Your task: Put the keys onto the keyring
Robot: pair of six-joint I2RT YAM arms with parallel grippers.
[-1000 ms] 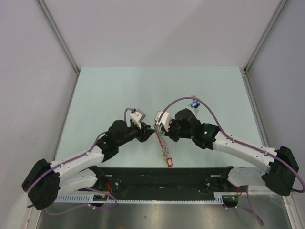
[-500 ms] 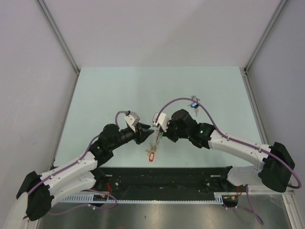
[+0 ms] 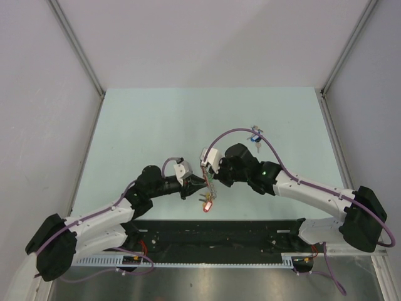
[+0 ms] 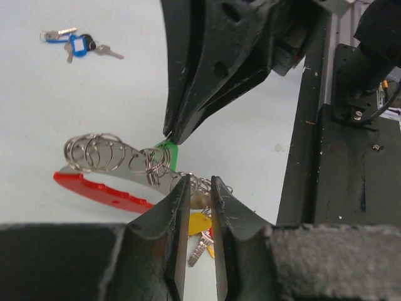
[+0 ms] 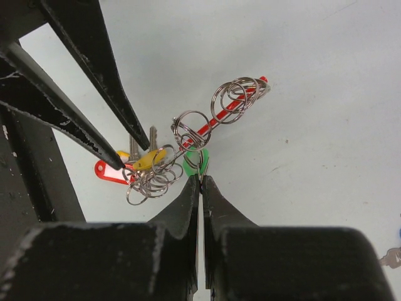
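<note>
A: Jaw status?
B: Right gripper [image 5: 200, 182] was pinched almost closed on the head of the green key [image 5: 192, 165]; left gripper [image 4: 199, 191] was narrowed to a slit, still open around rings of the keyring [image 4: 94, 150] by the yellow tag [image 5: 150, 160].
A: Where was the bunch?
B: Between both grippers, over the near-middle of the table [image 3: 156, 119]; red loop [image 4: 100, 188] ran out sideways, with rings along it; green head touched the rings; blue key [image 4: 77, 45] lay flat on the table, well apart, far right.
</note>
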